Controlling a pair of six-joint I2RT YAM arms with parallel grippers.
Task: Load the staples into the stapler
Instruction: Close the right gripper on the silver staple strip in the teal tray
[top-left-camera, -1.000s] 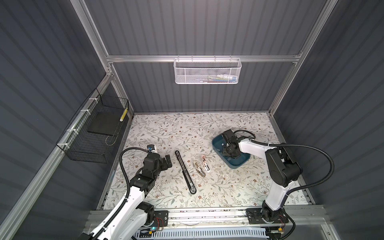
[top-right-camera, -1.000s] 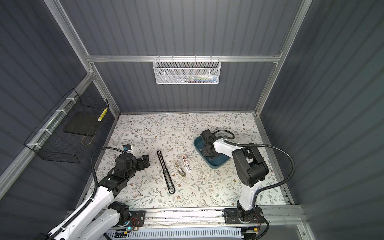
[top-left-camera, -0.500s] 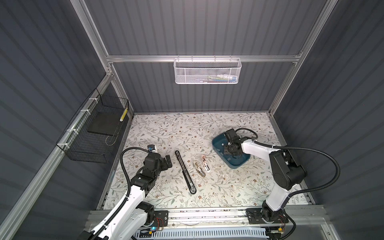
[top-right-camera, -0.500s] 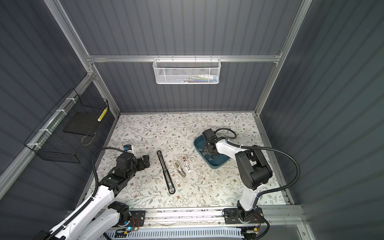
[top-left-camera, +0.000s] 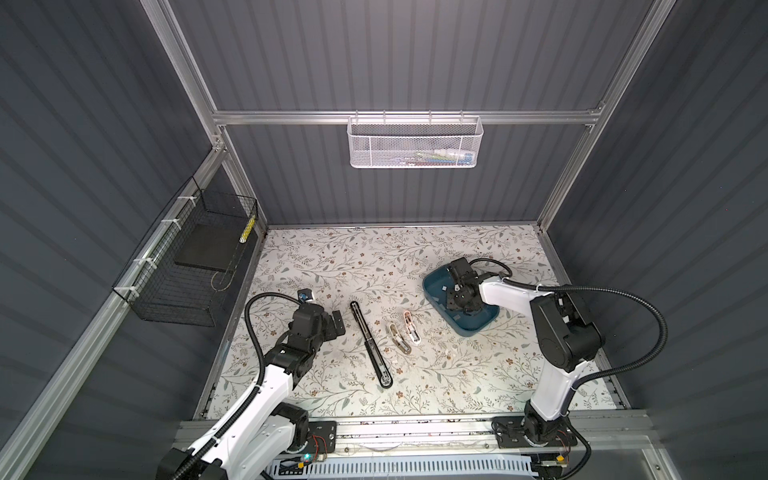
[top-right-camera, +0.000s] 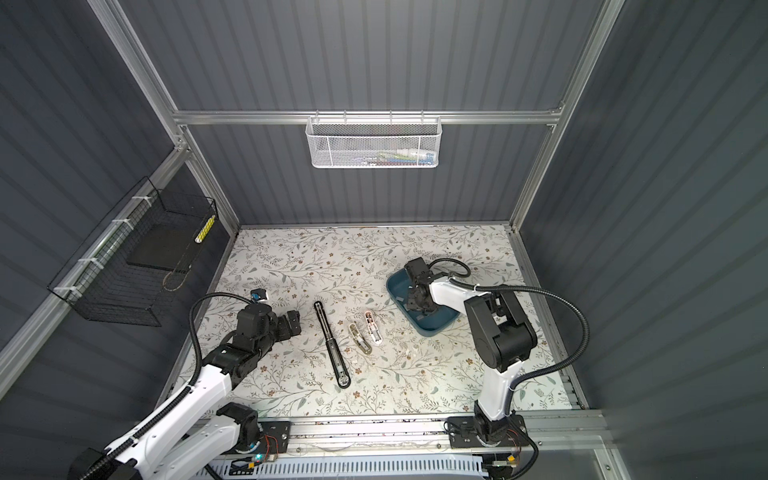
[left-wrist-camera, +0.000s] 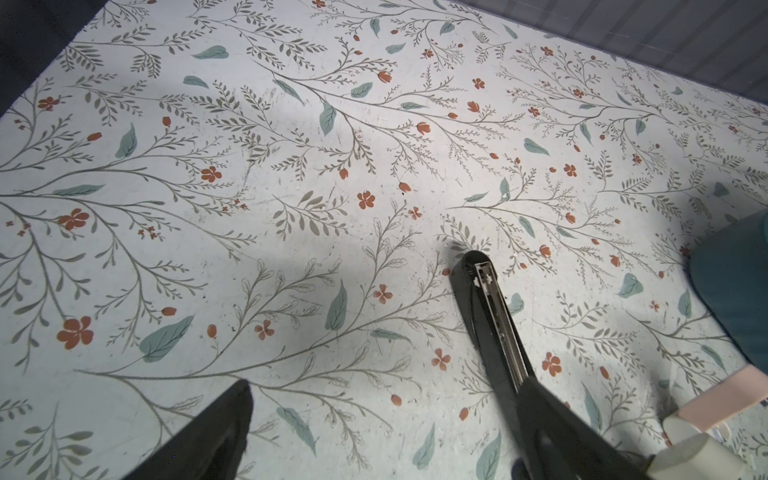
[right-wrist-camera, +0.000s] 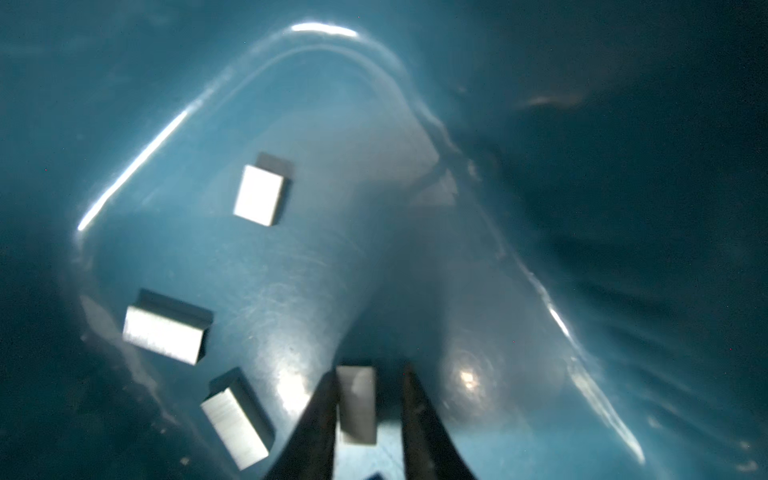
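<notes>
Right gripper (right-wrist-camera: 370, 372) is down inside the tray (top-left-camera: 473, 328), nose toward one of its rounded corners. The claw is narrowed but not clamped: one strip (right-wrist-camera: 356, 405) sits between the fingers, against one of them, with a clear gap to the other. The rest of the staples (right-wrist-camera: 259, 195) are three loose strips on the tray floor, two of them hugging the wall off to one side of the gripper, so it's tight there. The floor ahead of the fingers has the third strip on it, toward the corner. In both top views the black stapler (top-left-camera: 371, 345) lies flat and opened well left of the tray, with two small staplers (top-left-camera: 405, 334) between it and the tray. The left gripper (left-wrist-camera: 386, 386) is on the far side of the black stapler from the tray, claw wide apart and holding nothing, one finger right over that stapler. There's loads of bare table (top-left-camera: 332, 257) behind the tray toward the back wall.
</notes>
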